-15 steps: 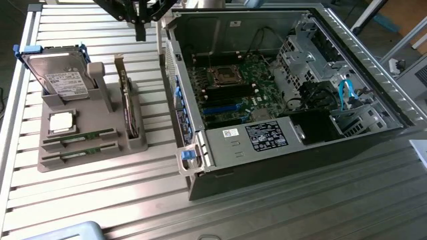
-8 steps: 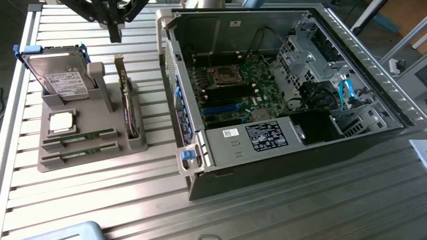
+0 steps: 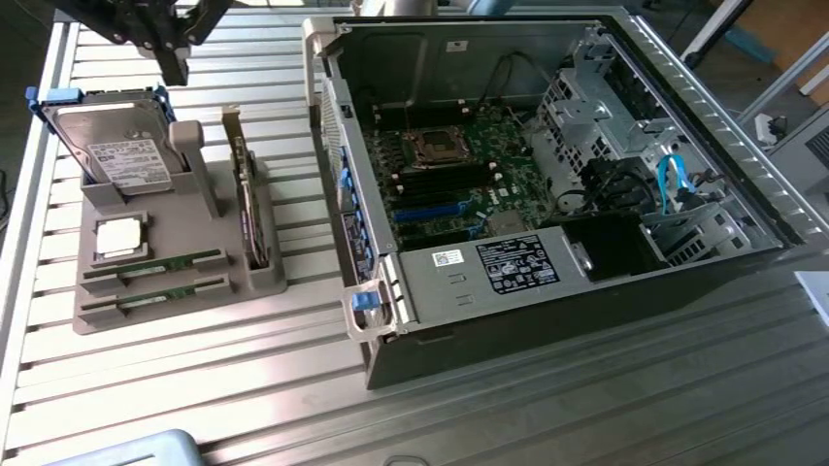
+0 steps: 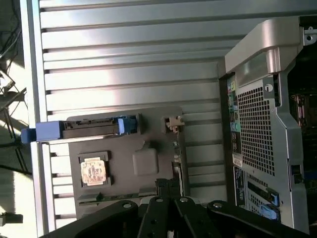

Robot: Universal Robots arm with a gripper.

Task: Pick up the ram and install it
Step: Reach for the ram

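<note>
Count two sticks of ram (image 3: 162,264), set in the two near slots of the grey holder (image 3: 266,282) on the worktop (image 3: 518,417), at the exterior view's left and just beside the open computer case (image 3: 388,58). Reckon each stick light, thin and stiff, yet fragile: likely to crack if twisted, with chips and contacts best left untouched. Best pinched across the two flat faces, near the middle of the upper long edge, and kept straight in line with its slot. Find the tool (image 3: 171,63) pressed together, pinching nothing, up by the far end of the holder near the hard drive (image 3: 116,146), well apart from the ram. Count besides one hard drive, one processor (image 3: 119,236), one upright card (image 3: 247,209), one case.
</note>
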